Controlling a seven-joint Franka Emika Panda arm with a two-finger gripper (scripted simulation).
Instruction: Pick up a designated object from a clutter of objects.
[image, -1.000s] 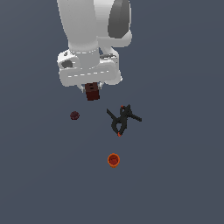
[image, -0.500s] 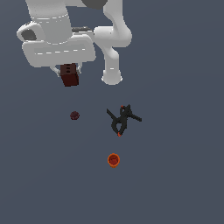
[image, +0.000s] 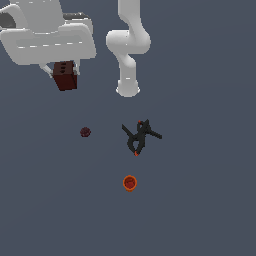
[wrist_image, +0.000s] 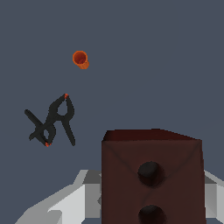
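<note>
Since the earlier frames the arm has swung toward the exterior view's left and risen, carrying the red-brown block (image: 65, 76) with it; the clamp (image: 139, 137), the ball (image: 85, 132) and the orange cup (image: 130, 183) lie where they did on the surface (image: 210, 190). The gripper (image: 64, 75) has its jaws clenched on the block, which hangs well above the surface, clear of the clutter; the wrist view shows its holed face (wrist_image: 151, 173) close up between grey fingers (wrist_image: 83, 197). The block looks rigid, light and flat-sided, probably somewhat smooth; a squeeze across two opposite flat faces, near mid-height, seems the soundest hold.
</note>
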